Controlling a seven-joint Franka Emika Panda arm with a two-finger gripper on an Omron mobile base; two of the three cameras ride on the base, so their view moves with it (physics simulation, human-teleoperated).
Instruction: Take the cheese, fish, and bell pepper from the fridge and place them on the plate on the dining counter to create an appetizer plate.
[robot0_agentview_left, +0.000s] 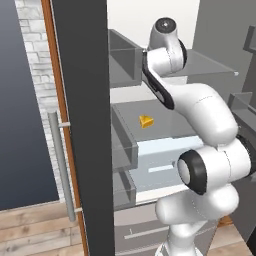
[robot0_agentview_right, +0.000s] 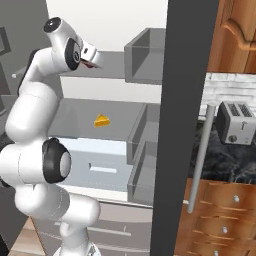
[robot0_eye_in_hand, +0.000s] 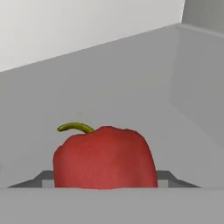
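Since the white arm's two-finger pincer (robot0_agentview_right: 95, 58) has its hand pushed into the tall white-lined fridge (robot0_agentview_left: 125, 55) at the upper grey shelf (robot0_agentview_right: 112, 60), what matters is how the round, lumpy dark red bell pepper (robot0_eye_in_hand: 104, 158) lies to it. In the hand view the pepper sits dead ahead and very close, centred between the pale grey fingertips (robot0_eye_in_hand: 165, 176) that peep out low at either flank. It stands upright on the shelf, with no real long axis, and its green stem curls over towards the left of that view. Bare shelf runs behind it to the white back wall, and a grey side wall stands well off to the right. From the right base view a sliver of red shows just under the hand, towards the shelf's left end.

Whether the jaws are already clenched on the pepper or only bracket it, I cannot tell, because their inner faces are hidden by the pepper itself.

One shelf lower, the small yellow-orange cheese wedge (robot0_agentview_left: 146, 121) lies alone near the middle of that shelf, well apart from the hand.

By my reading the pepper is the item in hand, and the next move needs a firm squeeze across its flanks before a straight pull out past the shelf's front edge.
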